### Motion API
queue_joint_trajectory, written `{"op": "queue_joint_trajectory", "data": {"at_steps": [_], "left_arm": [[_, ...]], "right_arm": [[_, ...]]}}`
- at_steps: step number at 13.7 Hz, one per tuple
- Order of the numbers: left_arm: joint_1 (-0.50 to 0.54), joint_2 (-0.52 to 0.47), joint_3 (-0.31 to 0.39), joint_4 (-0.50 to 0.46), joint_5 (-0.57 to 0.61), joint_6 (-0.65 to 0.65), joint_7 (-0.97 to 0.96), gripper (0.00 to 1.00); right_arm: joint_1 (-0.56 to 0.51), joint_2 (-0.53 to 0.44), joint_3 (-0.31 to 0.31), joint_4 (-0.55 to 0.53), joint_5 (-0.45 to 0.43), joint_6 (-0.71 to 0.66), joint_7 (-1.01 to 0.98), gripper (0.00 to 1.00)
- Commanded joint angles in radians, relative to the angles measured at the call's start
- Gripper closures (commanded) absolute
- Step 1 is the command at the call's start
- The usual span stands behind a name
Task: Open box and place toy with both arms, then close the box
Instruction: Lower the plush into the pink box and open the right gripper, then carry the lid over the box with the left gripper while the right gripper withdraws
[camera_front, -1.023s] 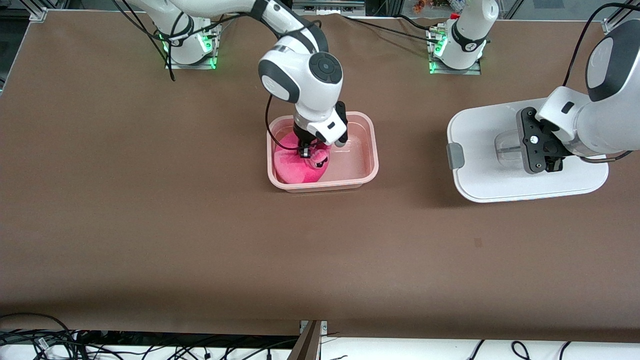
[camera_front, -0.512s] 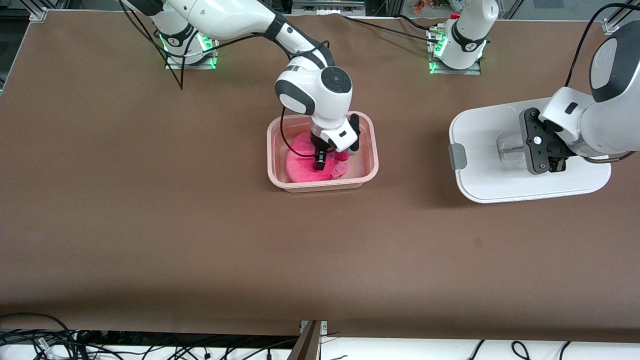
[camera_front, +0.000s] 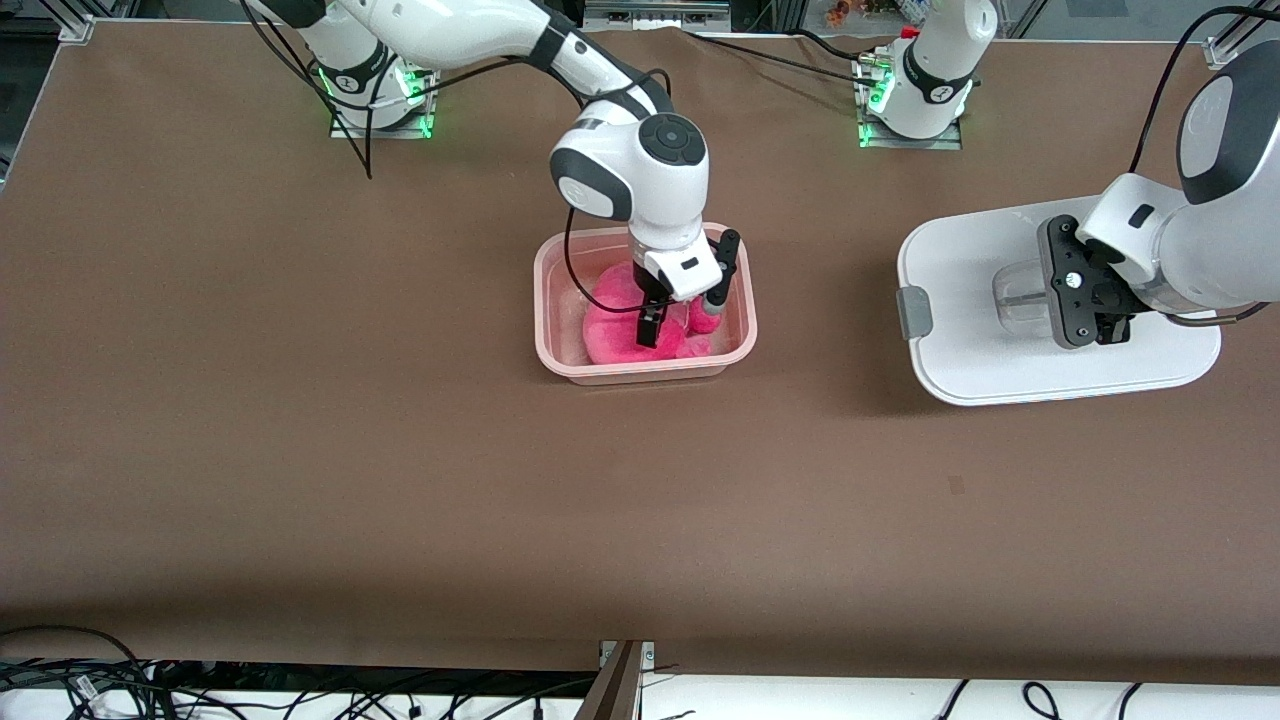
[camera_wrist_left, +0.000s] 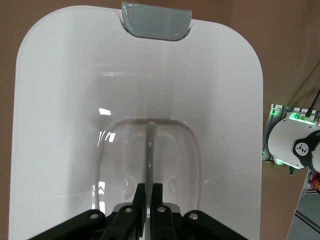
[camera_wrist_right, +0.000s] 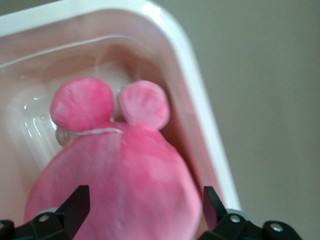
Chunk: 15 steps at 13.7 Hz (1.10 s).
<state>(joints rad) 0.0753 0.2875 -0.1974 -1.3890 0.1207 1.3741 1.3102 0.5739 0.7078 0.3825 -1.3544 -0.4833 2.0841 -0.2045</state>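
While the lid is kept clear of the tub, the placing step is judged to be at its release stage.

Box (camera_front: 742, 300): open pink tub on the tabletop (camera_front: 300, 400), between the two arms' ends and near the middle; with its top uncovered, it can be reached straight from above.

Toy (camera_front: 615, 325): lying inside the box, on its floor, filling the part toward the right arm's end; in the right wrist view the toy (camera_wrist_right: 125, 175) has its two round bumps toward the box wall.

Right end effector (camera_front: 680, 318): over the box, directly above the toy; fingers spread apart on either side of the plush with no grip on it, which suits a release. One finger (camera_wrist_right: 75, 205) shows clear of the pink surface.

Lid (camera_front: 960, 300): white, near the left arm's end of the tabletop, well apart from the box; whether it rests on the tabletop or is lifted just off it cannot be told. One grey clip (camera_front: 912, 312) faces the box.

Left end effector (camera_front: 1085, 305): over the lid's middle, clamped together on the thin clear handle (camera_wrist_left: 150, 150) in the recess, so the lid can be carried back.

Remaining work, as judged: withdraw the right arm, then set the lid on the box and close it.

Risk, as judged: lid travel before the right arm clears the box could cause contact.
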Motion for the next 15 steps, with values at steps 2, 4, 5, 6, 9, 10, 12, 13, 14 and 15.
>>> {"op": "queue_joint_trajectory", "data": {"at_steps": [2, 4, 5, 6, 9, 10, 12, 13, 14, 15], "left_arm": [[0.001, 0.013, -0.004, 0.034, 0.022, -0.017, 0.027, 1.00], [-0.005, 0.012, -0.005, 0.025, -0.019, -0.015, 0.018, 1.00], [-0.009, 0.015, -0.005, 0.022, -0.071, -0.010, 0.020, 1.00], [-0.018, 0.022, -0.008, 0.024, -0.096, -0.015, 0.017, 1.00], [-0.141, 0.039, -0.031, 0.019, -0.104, 0.058, -0.028, 1.00], [-0.184, 0.056, -0.033, 0.016, -0.107, 0.104, -0.078, 1.00], [-0.276, 0.090, -0.033, 0.021, -0.169, 0.181, -0.232, 1.00], [-0.326, 0.114, -0.033, 0.021, -0.179, 0.207, -0.332, 1.00], [-0.397, 0.142, -0.033, 0.025, -0.177, 0.229, -0.410, 1.00], [-0.448, 0.171, -0.033, 0.028, -0.182, 0.270, -0.452, 1.00]], "right_arm": [[-0.135, -0.198, -0.002, -0.012, 0.176, -0.113, 0.002, 0.00], [-0.248, -0.278, -0.002, -0.012, 0.244, -0.140, 0.002, 0.00], [-0.297, -0.309, -0.002, -0.014, 0.283, -0.175, 0.002, 0.00], [-0.343, -0.338, -0.014, -0.012, 0.346, -0.229, 0.004, 0.00], [-0.411, -0.431, -0.153, -0.026, 0.558, -0.262, 0.001, 0.00], [-0.411, -0.467, -0.203, -0.043, 0.584, -0.307, 0.007, 0.00], [-0.413, -0.559, -0.269, -0.078, 0.585, -0.418, 0.042, 0.00], [-0.417, -0.608, -0.292, -0.118, 0.581, -0.449, 0.104, 0.00], [-0.419, -0.646, -0.324, -0.156, 0.581, -0.472, 0.126, 0.00], [-0.419, -0.678, -0.344, -0.185, 0.580, -0.493, 0.138, 0.00]]}}
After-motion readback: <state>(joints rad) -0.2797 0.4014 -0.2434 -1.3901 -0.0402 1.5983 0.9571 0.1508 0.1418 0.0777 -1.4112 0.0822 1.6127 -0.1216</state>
